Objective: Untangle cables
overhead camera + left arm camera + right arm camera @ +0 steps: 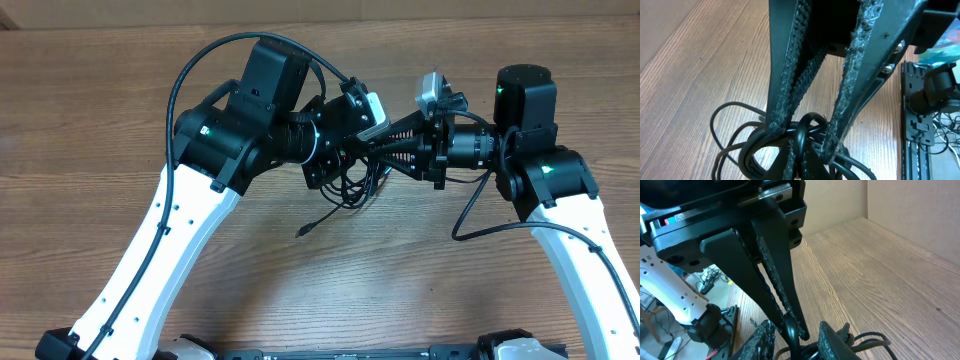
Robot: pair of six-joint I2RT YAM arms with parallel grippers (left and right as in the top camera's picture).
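Squarely at the middle top of the overhead frame: both arms nose to nose over the cables (350,190), bunched in a small black tangle just below the meeting point, on or over the table (120,120); cannot tell which. On one loop of that tangle, the left gripper (794,324) pinched together, seen from the right wrist pressed flat with the cord caught at the tips. Opposite it, the right gripper (802,132) apart, reaching in from the right of the overhead frame with its long axis running right to left, tips set on either side of the same knot of loops, not visibly biting on anything yet.

So, for the coming move: tangle directly between the right tips, no further reach needed, merely a squeeze. Probably early in the task, with loops heaped and crossed. One loose tail ending in a plug (303,231) trailing toward the lower left, clear of both grippers and nearer the left arm. Likely best drawn apart sideways, along the line joining the two wrists. Risk: catching several strands at once and tightening the knot.
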